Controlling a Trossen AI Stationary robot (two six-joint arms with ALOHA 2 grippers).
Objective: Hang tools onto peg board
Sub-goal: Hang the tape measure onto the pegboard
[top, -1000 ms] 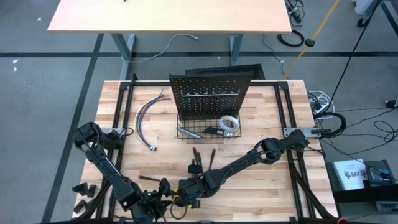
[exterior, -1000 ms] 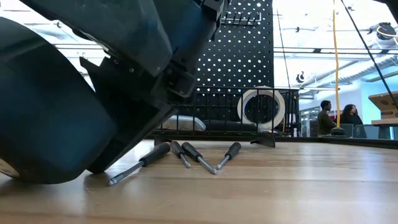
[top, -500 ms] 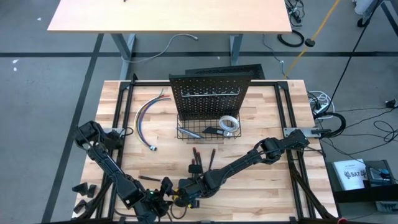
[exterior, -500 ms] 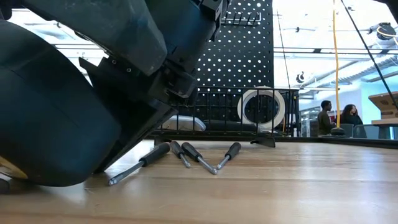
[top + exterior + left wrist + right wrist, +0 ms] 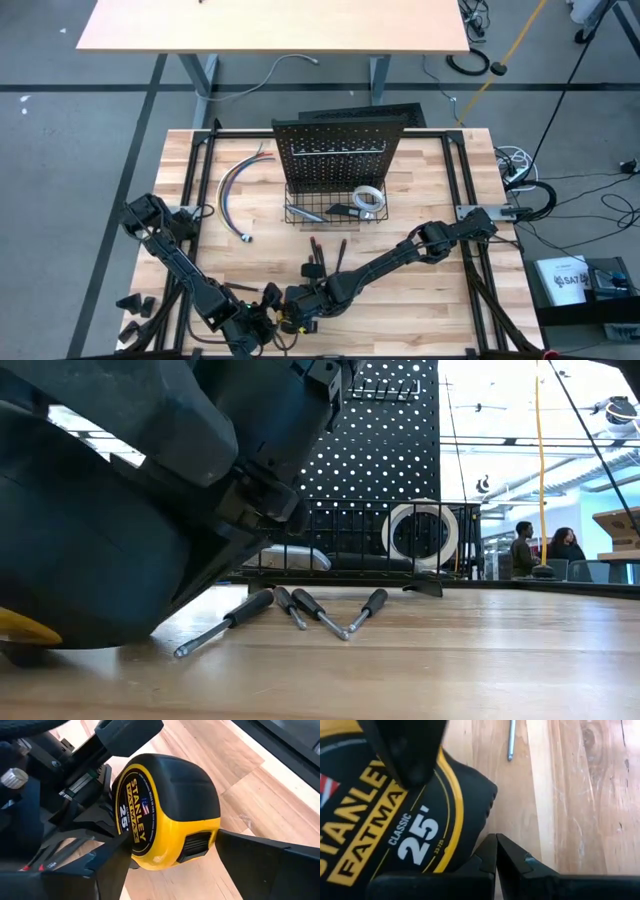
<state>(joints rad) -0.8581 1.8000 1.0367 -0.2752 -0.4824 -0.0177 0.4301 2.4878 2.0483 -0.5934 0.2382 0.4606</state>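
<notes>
Both arms meet at the 6 o'clock edge of the tabletop [image 5: 420,180], where the tape measure [image 5: 165,815] is being passed or steadied between them.

Left tool [image 5: 170,857]: its fingers stand spread on either side of the yellow-and-black case, one at each flank. Whether they press on the case or only bracket it cannot be told from these views. The wide stance suits the thick body of the case.

Right tool [image 5: 496,855]: its fingers are closed together, tip to tip. They lie just beside the printed face of the tape measure and do not wrap around it. The closed tips probably serve as a stop or pusher that keeps the case from sliding while the left tool sets its grip.

Peg board [image 5: 335,150]: it stands upright at 12 o'clock from the two tools, well apart from them. The wire basket [image 5: 335,212] at its foot already carries the white tape roll [image 5: 368,197] and a grey knife [image 5: 345,210].

Screwdrivers [image 5: 325,258]: they lie loose on the wood between the basket and the tools, not yet hung.

A bundle of coloured cables [image 5: 235,185] lies at 8 to 9 o'clock from the board.

Judged state: early stage; the tape measure must be secured before it travels to the board.
</notes>
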